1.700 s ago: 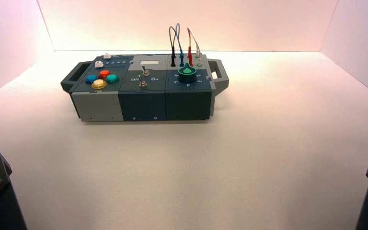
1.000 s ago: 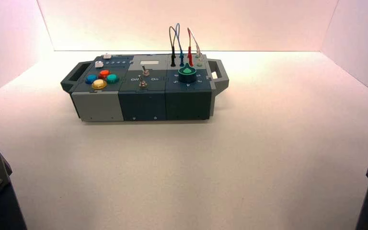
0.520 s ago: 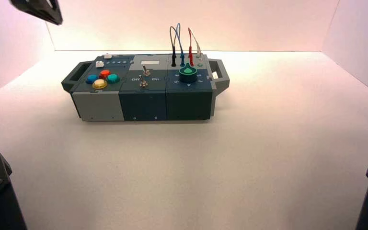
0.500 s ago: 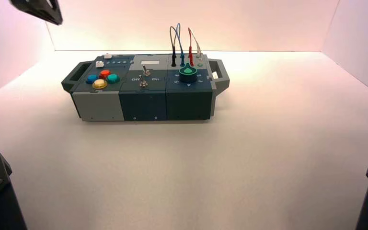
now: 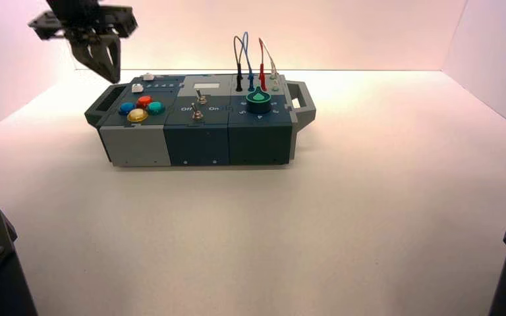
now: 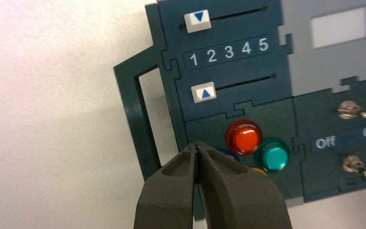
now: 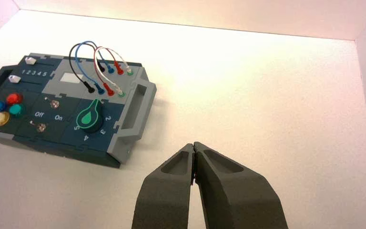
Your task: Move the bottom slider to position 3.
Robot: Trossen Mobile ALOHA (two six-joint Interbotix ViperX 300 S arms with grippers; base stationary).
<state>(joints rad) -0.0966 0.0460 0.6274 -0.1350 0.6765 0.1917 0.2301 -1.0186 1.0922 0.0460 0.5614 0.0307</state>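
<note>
The bottom slider (image 6: 203, 92) is a small white knob with a blue arrow. It stands under the 1 of the printed row 1 to 5, next to the red button (image 6: 243, 137). It also shows in the high view (image 5: 136, 87) and in the right wrist view (image 7: 14, 78). My left gripper (image 5: 111, 74) is shut and empty and hangs above the box's left end. In its wrist view the left gripper (image 6: 198, 145) is over the box's left handle (image 6: 133, 109), short of the slider. My right gripper (image 7: 194, 147) is shut, above the table to the right of the box.
The top slider (image 6: 198, 21), a like white knob, also stands at 1. Blue (image 5: 126, 108), yellow (image 5: 136, 116) and teal (image 5: 155, 108) buttons, two toggle switches (image 5: 197, 114), a green dial (image 5: 258, 102) and looped wires (image 5: 250, 59) are on the box (image 5: 197, 141).
My left arm has come into view from the upper left and dropped down towards the box's left end. The sliders have not moved.
</note>
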